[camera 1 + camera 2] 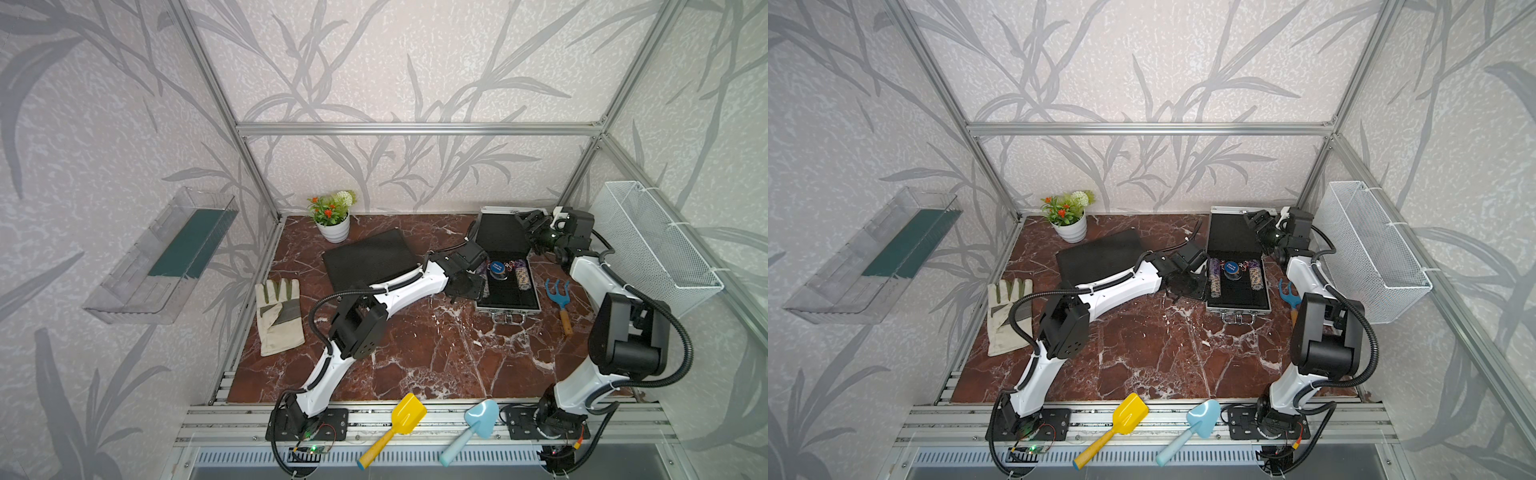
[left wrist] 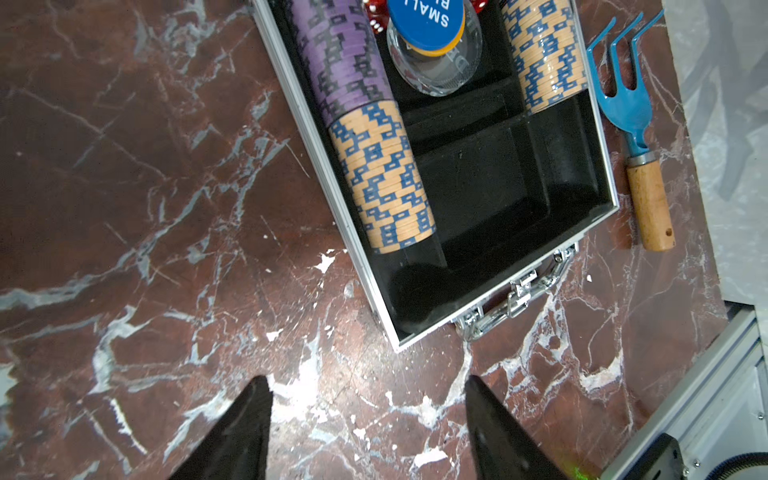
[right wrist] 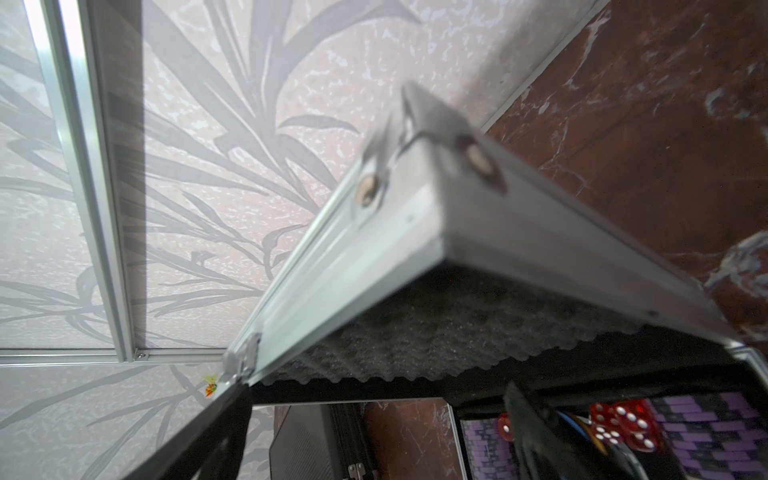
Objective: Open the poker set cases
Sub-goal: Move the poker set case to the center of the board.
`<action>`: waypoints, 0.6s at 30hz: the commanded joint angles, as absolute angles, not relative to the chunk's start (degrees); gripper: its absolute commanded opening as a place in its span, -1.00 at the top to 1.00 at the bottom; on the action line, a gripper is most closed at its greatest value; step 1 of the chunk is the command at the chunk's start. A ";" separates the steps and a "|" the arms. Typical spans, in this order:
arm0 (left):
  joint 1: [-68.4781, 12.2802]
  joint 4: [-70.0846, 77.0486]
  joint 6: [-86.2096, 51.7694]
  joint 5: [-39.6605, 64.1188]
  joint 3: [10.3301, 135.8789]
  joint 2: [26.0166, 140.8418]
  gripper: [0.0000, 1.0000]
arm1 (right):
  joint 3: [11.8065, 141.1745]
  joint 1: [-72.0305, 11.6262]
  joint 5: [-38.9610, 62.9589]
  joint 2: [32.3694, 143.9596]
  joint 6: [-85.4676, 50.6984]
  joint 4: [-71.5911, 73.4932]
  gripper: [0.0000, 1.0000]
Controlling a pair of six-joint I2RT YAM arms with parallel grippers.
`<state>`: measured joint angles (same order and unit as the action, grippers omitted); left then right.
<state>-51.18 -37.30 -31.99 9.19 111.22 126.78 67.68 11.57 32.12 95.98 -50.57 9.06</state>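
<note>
The smaller silver poker set case [image 1: 508, 308] [image 1: 1237, 308] lies open at the back right. Its foam-lined lid [image 1: 500, 235] stands upright, and poker chips [image 2: 382, 178], dice and a blue button show inside. The larger black case [image 1: 368, 259] [image 1: 1100, 255] lies shut at the back middle. My left gripper [image 1: 465, 291] [image 2: 367, 380] hangs open over bare marble beside the silver case's left rim [image 2: 332, 174], holding nothing. My right gripper [image 1: 528, 220] [image 3: 378, 388] is open at the lid's top edge [image 3: 415, 232], which runs across in front of its fingertips.
A work glove [image 1: 278, 316] lies at the left and a potted plant [image 1: 332, 216] stands at the back. A blue hand rake [image 1: 559, 297] [image 2: 631, 124] lies right of the silver case. A yellow scoop [image 1: 399, 424] and a blue trowel [image 1: 473, 428] rest on the front rail. A wire basket [image 1: 656, 241] hangs on the right wall.
</note>
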 commanded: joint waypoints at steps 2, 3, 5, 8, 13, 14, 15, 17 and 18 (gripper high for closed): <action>-49.98 -34.05 -33.70 7.82 107.80 121.01 -0.29 | 65.58 11.62 33.93 91.92 -52.00 12.21 -0.92; -49.55 -33.33 -33.92 7.91 106.74 119.96 -0.29 | 65.01 11.59 33.80 91.23 -51.94 12.21 -0.92; -48.67 -32.23 -34.19 7.94 105.06 118.39 -0.30 | 64.69 11.47 33.46 90.55 -51.07 11.93 -0.92; -47.35 -31.56 -34.17 7.93 103.28 116.55 -0.30 | 65.32 11.35 33.93 91.11 -50.65 11.47 -0.92; -45.60 -29.58 -34.50 7.16 98.71 113.20 -0.30 | 68.53 9.38 34.98 93.99 -50.80 12.99 -0.90; -45.30 -29.14 -34.65 7.03 97.78 112.41 -0.30 | 69.28 8.83 34.94 94.67 -50.98 13.45 -0.89; -44.88 -28.62 -34.66 6.88 96.75 111.56 -0.30 | 70.04 8.19 34.53 95.38 -51.14 14.10 -0.89; -44.19 -27.89 -34.42 6.40 94.65 109.75 -0.30 | 71.30 7.16 33.75 96.92 -51.92 15.76 -0.88; -43.92 -27.78 -34.16 5.99 93.77 108.80 -0.30 | 71.91 6.75 33.75 97.44 -52.75 17.43 -0.88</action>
<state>-44.29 -29.36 -34.17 7.86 95.37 112.44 69.45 7.86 33.52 96.07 -51.57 13.04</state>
